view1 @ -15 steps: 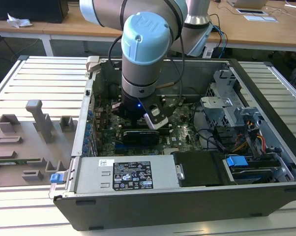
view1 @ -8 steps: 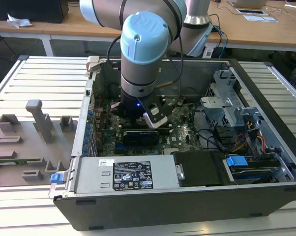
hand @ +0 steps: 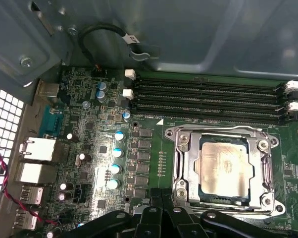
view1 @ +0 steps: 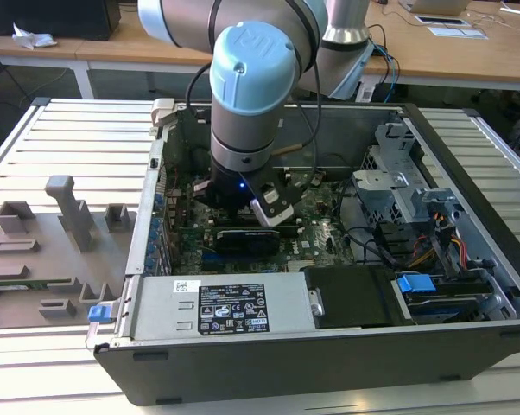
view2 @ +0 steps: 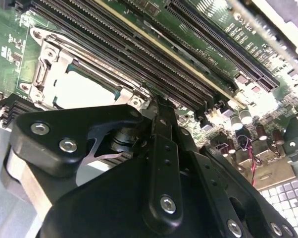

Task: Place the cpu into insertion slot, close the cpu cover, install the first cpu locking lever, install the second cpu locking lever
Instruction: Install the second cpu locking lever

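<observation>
- Since the gripper [view1: 234,197] sits deep inside the computer case [view1: 467,173], the exterior view doesn't give away much. It hangs under the arm [view1: 251,78] around the middle of the frame, right over the green board [view1: 316,225]. Its tips are hidden behind the wrist here.
- Over in the second wrist view, the gripper [view2: 156,105] looks pinched fully closed, with nothing visible between the tips. They point at the corner of the insertion slot [view2: 134,99], just beside it. The cpu [view2: 82,91] lies flat in the slot, and the cpu cover [view2: 45,69] looks folded down around it. Risk as the poster sees it: the tips are so close to that corner that a slightly off push could skid off the metal onto the memory slots [view2: 139,54] next door, or scrape the board.
- Then the first wrist view shows the job most clearly. The cpu [hand: 223,166] is seated square in the insertion slot [hand: 223,197], and the cpu cover [hand: 188,168] frames it and sits level. The closed gripper [hand: 161,197] is empty and sits near the socket's edge; whether it's actually touching can't be told. Whether either locking lever is hooked can't be told either. If one isn't, the cover could spring back up, and pressing down hard on a half-caught lever might bend it or load the chip unevenly.
</observation>
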`<action>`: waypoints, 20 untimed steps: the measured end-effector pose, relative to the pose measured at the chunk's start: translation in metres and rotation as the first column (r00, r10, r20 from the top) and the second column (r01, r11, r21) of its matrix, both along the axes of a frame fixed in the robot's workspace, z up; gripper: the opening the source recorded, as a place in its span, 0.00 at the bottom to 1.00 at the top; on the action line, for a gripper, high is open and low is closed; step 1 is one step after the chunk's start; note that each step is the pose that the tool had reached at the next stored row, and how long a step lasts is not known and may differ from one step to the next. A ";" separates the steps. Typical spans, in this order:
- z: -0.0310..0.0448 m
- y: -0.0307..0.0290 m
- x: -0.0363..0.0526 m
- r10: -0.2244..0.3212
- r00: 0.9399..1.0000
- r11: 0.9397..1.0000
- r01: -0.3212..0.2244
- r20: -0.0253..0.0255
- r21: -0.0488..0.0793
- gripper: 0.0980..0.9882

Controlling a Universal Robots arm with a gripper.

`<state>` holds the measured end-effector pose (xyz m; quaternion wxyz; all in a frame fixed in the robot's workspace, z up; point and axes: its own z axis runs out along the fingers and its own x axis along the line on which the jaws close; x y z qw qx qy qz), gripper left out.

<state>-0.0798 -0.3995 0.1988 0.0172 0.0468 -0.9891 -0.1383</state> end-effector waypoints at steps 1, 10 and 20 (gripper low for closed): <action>0.0002 0.0003 0.0001 0.003 1.000 1.000 -0.003 0.000 0.000 0.01; -0.0018 0.0030 0.0010 0.009 1.000 1.000 -0.009 0.000 0.016 0.01; 0.0131 0.0221 0.0053 0.009 1.000 0.994 -0.010 -0.002 -0.109 0.01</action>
